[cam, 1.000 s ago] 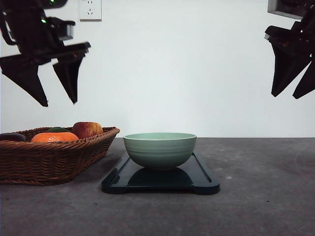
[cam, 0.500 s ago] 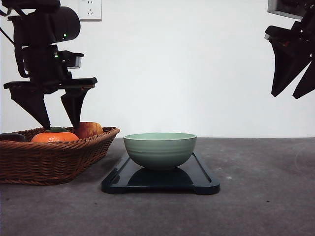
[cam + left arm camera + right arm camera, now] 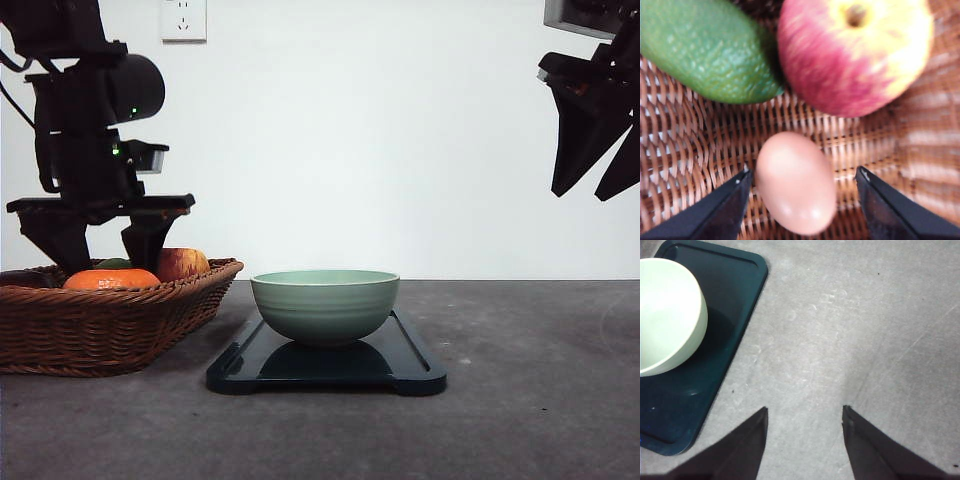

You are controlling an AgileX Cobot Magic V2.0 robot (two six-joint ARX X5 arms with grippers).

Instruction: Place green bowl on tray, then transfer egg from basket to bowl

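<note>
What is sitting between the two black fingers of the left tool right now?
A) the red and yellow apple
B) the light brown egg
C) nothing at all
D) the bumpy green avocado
B: in the left wrist view the smooth light brown egg lies on the brown woven wicker basket between the open fingers of the left tool.

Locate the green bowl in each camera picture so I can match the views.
Front view: the green bowl sits upright in the middle of the picture, on the tray, right of the basket.
Left wrist view: no bowl here; basket weave with an egg, an apple and an avocado.
Right wrist view: the bowl is at the left edge, cut off by the frame, on the tray.
Shared landmark: the dark tray under the bowl.
</note>
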